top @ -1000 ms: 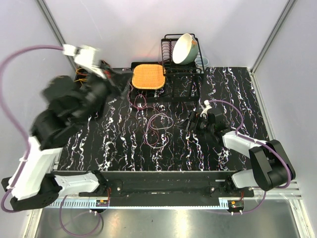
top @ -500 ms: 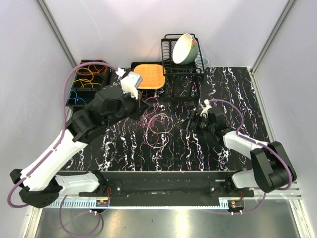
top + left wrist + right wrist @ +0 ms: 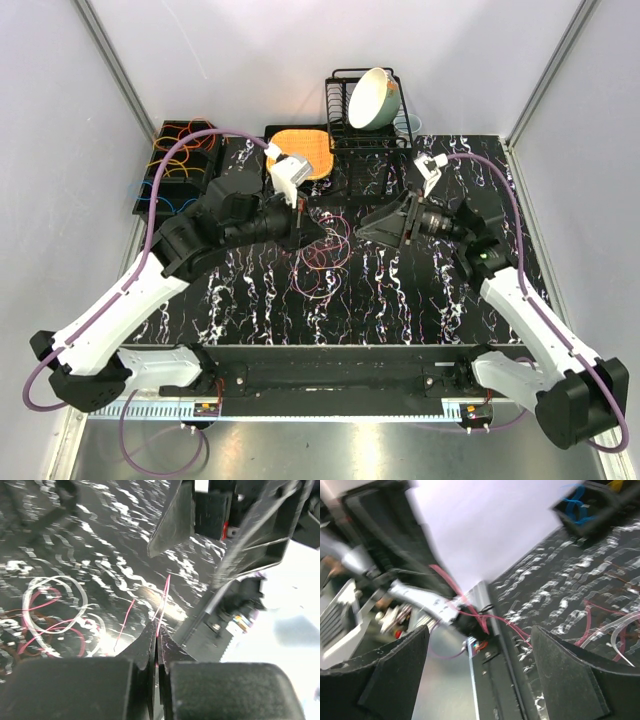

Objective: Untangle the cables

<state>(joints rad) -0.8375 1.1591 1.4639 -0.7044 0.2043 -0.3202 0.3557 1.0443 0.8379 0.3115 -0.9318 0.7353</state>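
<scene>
Marbled black tabletop [image 3: 450,290]: pull-apart step; left gripper [image 3: 318,232], above the cable tangle [image 3: 325,262], pinches a pink cable [image 3: 164,597]; right gripper [image 3: 365,230], spread beside it, should next seize another strand.

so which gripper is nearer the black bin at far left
Left. The left gripper is mid-table, right of the black bin; the right gripper is beyond it, farther right.

Cream bowl [image 3: 372,98] in black dish rack [image 3: 368,141] beside orange mat [image 3: 299,153]

My jaws are matt black plastic. The tabletop [image 3: 400,300] is glossy black with white marble veining. The cables [image 3: 322,255] are thin, smooth, plastic-coated wire.
</scene>
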